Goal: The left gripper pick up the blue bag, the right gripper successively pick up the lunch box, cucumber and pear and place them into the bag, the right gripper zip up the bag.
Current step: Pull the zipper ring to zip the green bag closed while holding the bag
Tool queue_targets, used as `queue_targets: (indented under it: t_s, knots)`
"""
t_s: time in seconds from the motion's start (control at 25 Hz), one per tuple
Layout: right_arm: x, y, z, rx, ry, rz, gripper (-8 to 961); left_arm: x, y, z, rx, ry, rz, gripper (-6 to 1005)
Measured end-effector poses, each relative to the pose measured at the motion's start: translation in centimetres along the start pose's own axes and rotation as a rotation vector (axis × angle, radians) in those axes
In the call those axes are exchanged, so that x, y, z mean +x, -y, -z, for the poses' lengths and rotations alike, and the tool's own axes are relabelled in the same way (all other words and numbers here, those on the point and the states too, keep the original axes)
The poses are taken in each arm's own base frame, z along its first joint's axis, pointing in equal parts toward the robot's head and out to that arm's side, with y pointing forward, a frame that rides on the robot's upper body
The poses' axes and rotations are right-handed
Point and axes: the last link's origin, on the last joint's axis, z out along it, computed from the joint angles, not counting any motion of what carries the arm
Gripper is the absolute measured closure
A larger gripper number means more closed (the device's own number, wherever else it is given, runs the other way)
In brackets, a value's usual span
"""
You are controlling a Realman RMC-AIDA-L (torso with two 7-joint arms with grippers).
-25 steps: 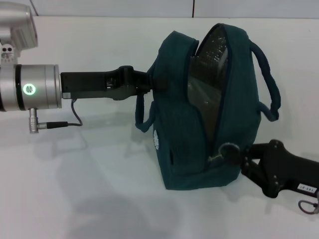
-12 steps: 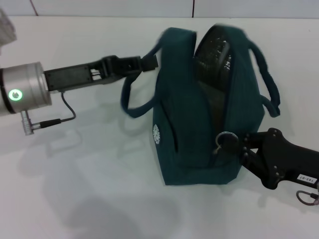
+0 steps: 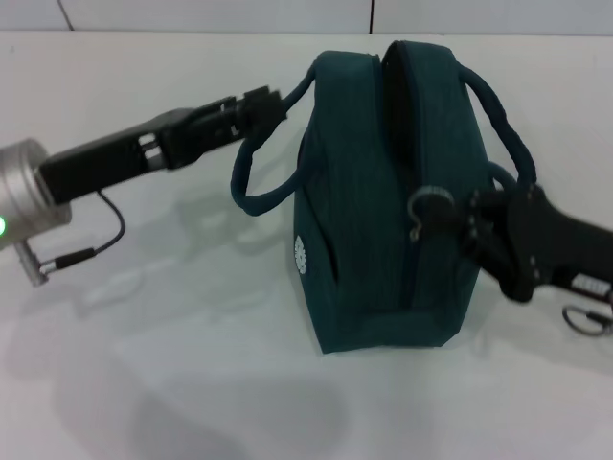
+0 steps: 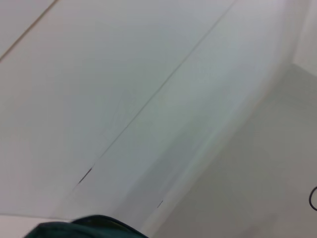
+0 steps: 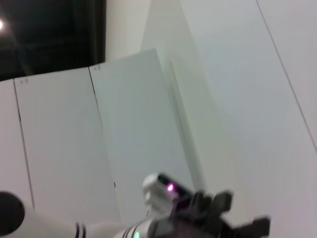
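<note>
— Where is the large dark teal-blue fabric lunch bag (image 3: 383,192) with two looped handles, and what is in it?

— It stands upright on the white table (image 3: 144,383), between the two pincers. Its top opening is almost drawn together, only a narrow dark slit is seen near the far end, so I cannot tell what is inside it. The clear lunch box, the cucumber and the pear are not seen anywhere on the table.

— And the pincers?

— The black two-fingered left gripper (image 3: 263,103) is at the far end of the near handle loop (image 3: 251,177), which hangs just below it. Its fingers are at the strap, but whether they are holding it or letting it go, I cannot tell for sure. The black right gripper (image 3: 471,222) is against the bag's other side, and the metal ring zipper pull (image 3: 428,206) is just before its fingertips. If it pinches the ring, I cannot tell.

— What room is there around?

— The table is bare in front of the bag and under the left arm. The table's far edge meets the wall behind the bag.
</note>
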Motion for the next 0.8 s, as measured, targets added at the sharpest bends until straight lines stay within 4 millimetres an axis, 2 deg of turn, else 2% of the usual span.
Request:
queue_targets:
  t_s: [0.32, 0.56, 0.6, 0.68, 0.8]
  knots:
    - [-2.6, 2.0, -1.3, 0.056, 0.116, 0.062, 938, -2.7, -0.6, 2.8, 0.026, -0.087, -0.142, 277]
    - [-3.4, 3.5, -3.5, 0.044, 0.088, 0.078, 938, -4.9, -1.0, 4.2, 0.061, -0.104, -0.206, 172]
    - [-3.6, 3.9, -4.3, 0.036, 0.073, 0.081, 938, -4.9, -1.0, 4.2, 0.061, -0.104, -0.206, 161]
    - [-3.9, 4.4, -5.4, 0.021, 0.052, 0.081, 938, -6.2, -1.2, 4.8, 0.080, -0.113, -0.221, 137]
    - [-4.2, 4.8, -7.0, -0.007, 0.021, 0.084, 938, -6.7, -1.2, 4.9, 0.092, -0.122, -0.232, 137]
